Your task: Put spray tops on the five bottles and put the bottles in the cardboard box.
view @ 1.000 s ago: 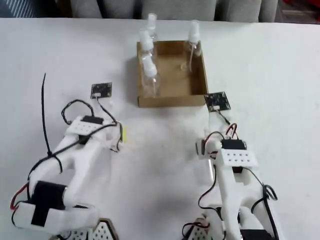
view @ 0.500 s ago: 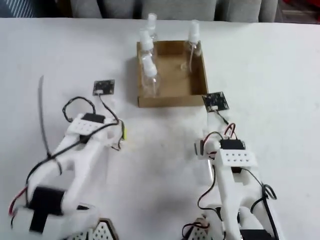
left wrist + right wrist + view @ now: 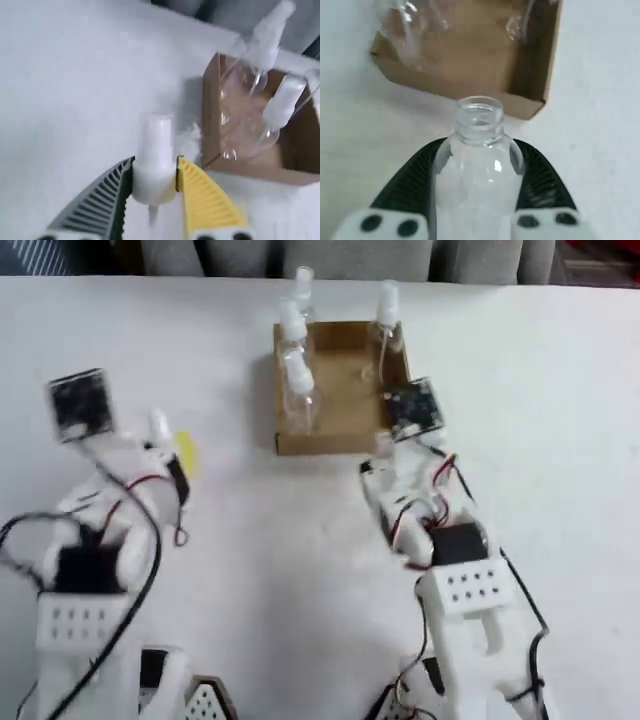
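We've got capped bottles [image 3: 298, 390] in the brown cardboard box [image 3: 330, 443]. The clear uncapped bottle [image 3: 479, 175] is clamped in the right pincer [image 3: 480, 144], neck toward the box. The white spray top [image 3: 155, 150] is gripped in the left pincer [image 3: 155, 162].

Left arm [image 3: 85, 618] & right arm [image 3: 470, 585] were white printed shells w/ blk servos, loose red/blk wiring, perforated plates. Left end effector [image 3: 155, 162] had 1 grey + 1 yellow ribbed finger. Right end effector [image 3: 480, 145] had blk fingers, white base w/ dark screw holes.
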You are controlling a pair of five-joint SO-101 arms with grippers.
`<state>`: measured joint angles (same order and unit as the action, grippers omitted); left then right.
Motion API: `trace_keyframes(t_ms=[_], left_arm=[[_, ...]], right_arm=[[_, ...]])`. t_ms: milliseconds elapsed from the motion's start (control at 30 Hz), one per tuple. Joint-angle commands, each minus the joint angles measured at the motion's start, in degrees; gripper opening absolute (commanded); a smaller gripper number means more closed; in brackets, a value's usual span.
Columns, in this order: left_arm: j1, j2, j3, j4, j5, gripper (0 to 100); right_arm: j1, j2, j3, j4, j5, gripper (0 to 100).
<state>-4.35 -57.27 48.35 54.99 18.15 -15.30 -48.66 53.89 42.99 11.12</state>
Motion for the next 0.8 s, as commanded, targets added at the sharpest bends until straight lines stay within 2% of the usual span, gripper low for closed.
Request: trace_keyframes(t_ms=[0,100,200,333,433,767], left_arm=[[-3.8,-11.7,-0.4,-4.1,0.5,2],[-5.6,-17.7,-0.4,-4.7,0.2,2],[-6.3,-21.5,-0.4,-4.3,0.2,2],[-6.5,-23.1,-0.4,-4.2,0.2,2],[-6.5,-23.7,-1.0,-5.3,0.1,2],[-5.8,-26.5,-0.6,-32.5,0.4,2]], right_arm=[[-6.4,-6.5,-2.6,-2.8,0.3,1.7],[-12.4,-12.7,3.1,-7.9,0.1,1.6],[-16.6,-18.1,12.7,-20.1,0.1,1.6],[-18.3,-22.6,21.7,-35.9,0.1,1.6],[-18.6,-24.0,24.8,-42.7,0.1,1.6],[-23.6,-24.6,33.2,-52.5,-10.5,1.6]])
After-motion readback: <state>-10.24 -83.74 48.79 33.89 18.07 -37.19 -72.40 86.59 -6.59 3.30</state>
